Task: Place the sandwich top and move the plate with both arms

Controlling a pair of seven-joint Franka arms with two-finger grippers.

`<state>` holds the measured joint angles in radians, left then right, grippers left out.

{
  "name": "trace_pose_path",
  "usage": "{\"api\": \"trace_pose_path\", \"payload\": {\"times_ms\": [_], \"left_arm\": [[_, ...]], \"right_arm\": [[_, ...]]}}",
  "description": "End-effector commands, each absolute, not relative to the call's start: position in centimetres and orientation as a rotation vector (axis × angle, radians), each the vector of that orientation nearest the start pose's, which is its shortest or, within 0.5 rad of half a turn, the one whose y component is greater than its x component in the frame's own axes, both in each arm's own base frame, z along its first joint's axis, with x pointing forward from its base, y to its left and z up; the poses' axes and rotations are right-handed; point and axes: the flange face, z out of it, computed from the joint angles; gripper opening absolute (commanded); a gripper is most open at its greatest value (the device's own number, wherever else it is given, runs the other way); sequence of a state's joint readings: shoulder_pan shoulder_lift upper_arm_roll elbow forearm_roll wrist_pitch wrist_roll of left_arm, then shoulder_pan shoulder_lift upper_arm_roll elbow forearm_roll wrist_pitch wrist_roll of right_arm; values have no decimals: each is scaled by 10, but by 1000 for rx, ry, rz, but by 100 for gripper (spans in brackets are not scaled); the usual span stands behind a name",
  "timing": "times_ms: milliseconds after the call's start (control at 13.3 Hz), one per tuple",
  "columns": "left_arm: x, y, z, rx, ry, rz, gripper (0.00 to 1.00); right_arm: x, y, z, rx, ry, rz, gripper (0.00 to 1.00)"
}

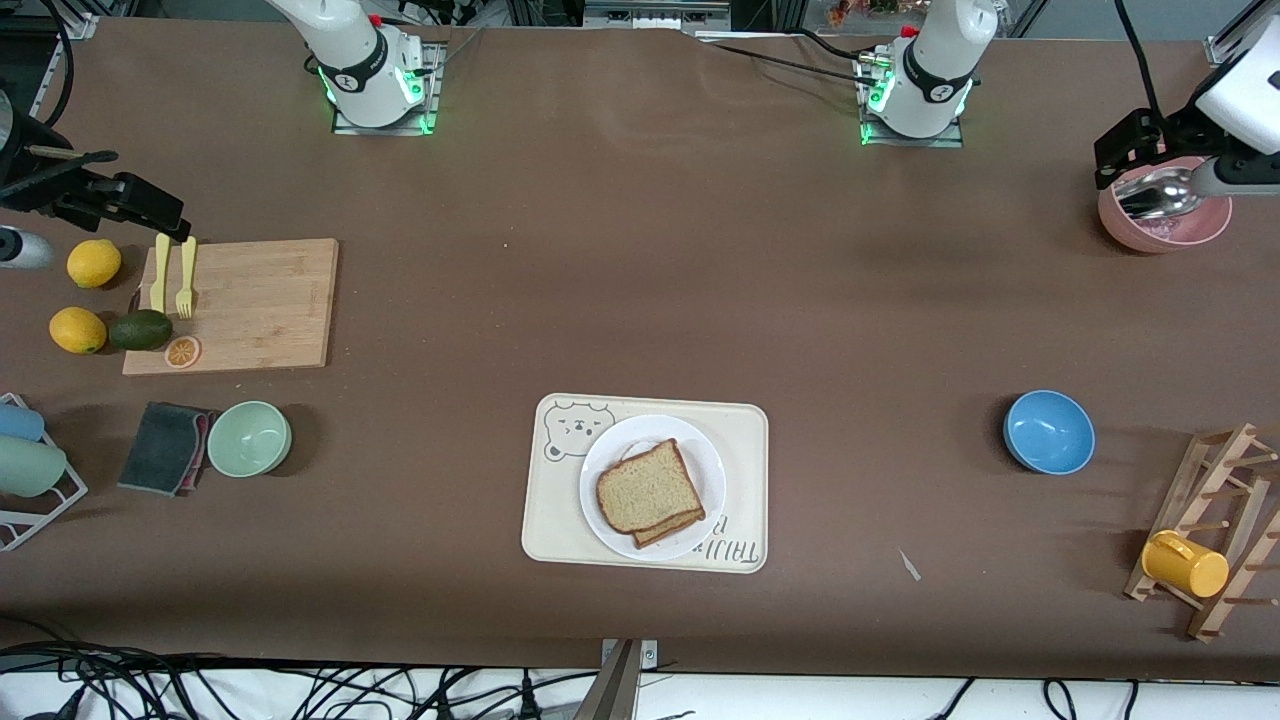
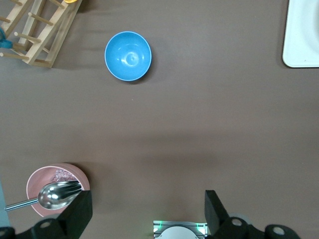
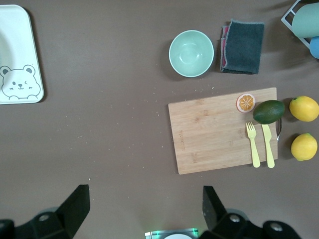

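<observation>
The white plate (image 1: 702, 462) rests on the cream bear-print tray (image 1: 745, 440), near the middle of the table and close to the front camera. On the plate lies the sandwich top (image 1: 648, 488), a plain speckled brown slice covering another slice whose edge (image 1: 675, 527) peeks out. My left gripper (image 1: 1135, 150) (image 2: 148, 209) hangs open and empty high over the pink bowl at the left arm's end. Over the lemons and the edge of the cutting board at the right arm's end, my right gripper (image 1: 120, 200) (image 3: 144, 204) is also open and empty. Both are far from the plate.
A wooden cutting board (image 1: 240, 300) carries a yellow fork and knife, an orange slice and an avocado, with two lemons beside it. A green bowl (image 1: 249, 437) and dark cloth (image 1: 165, 447) lie nearby. A blue bowl (image 1: 1048, 431), wooden rack with yellow mug (image 1: 1185, 562), pink bowl with spoon (image 1: 1165, 215).
</observation>
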<state>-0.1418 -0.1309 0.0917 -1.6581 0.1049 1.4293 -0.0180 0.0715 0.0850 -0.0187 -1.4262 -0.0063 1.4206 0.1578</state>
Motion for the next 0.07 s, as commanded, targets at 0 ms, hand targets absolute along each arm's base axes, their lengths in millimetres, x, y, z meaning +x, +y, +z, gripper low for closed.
{"api": "trace_pose_path", "payload": {"times_ms": [0], "left_arm": [[496,0,646,-3043,4,151,99]], "right_arm": [[566,29,637,-3145,164,139,100]]}}
